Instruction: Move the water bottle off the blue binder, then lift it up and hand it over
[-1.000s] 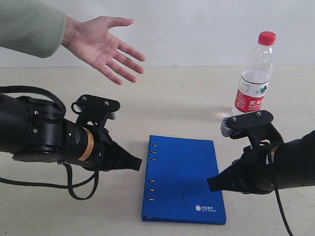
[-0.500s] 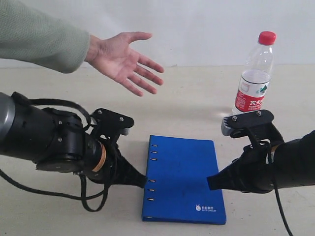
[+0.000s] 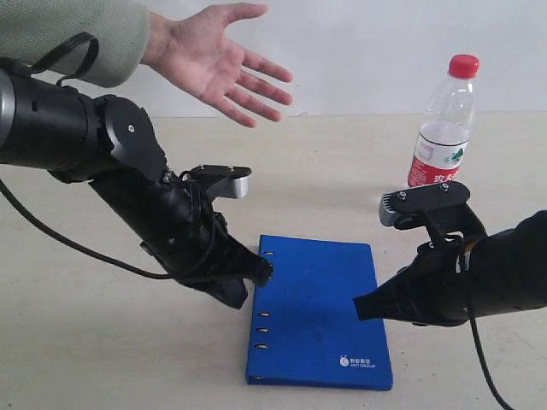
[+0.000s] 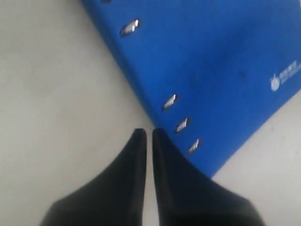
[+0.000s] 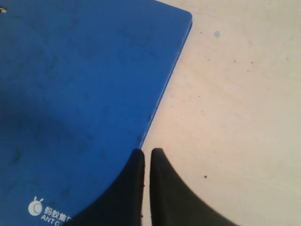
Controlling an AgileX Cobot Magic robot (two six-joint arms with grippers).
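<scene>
Clear plastic water bottle with red cap (image 3: pixel 446 120): base hidden behind right arm's camera mount (image 3: pixel 423 202); contact with surface (image 3: pixel 325 171) not visible. Flat bright blue ring binder (image 3: pixel 316 307): right edge partly covered by black right gripper (image 3: pixel 361 306), spine edge by black left gripper (image 3: pixel 263 272); cut off in both wrist views. White logo (image 3: pixel 357 362) lettering too small to read. Left wrist view blurred, spine holes (image 4: pixel 170 101) smeared. Person's open hand (image 3: pixel 218 60): green sleeve (image 3: pixel 77 34) cut by top-left edge. Left arm (image 3: pixel 77 128), right arm (image 3: pixel 504 282) run off frame sides.

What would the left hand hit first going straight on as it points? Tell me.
Probably the blue binder: the shut left hand points at its spine edge, tips almost there; depth is unclear.
</scene>
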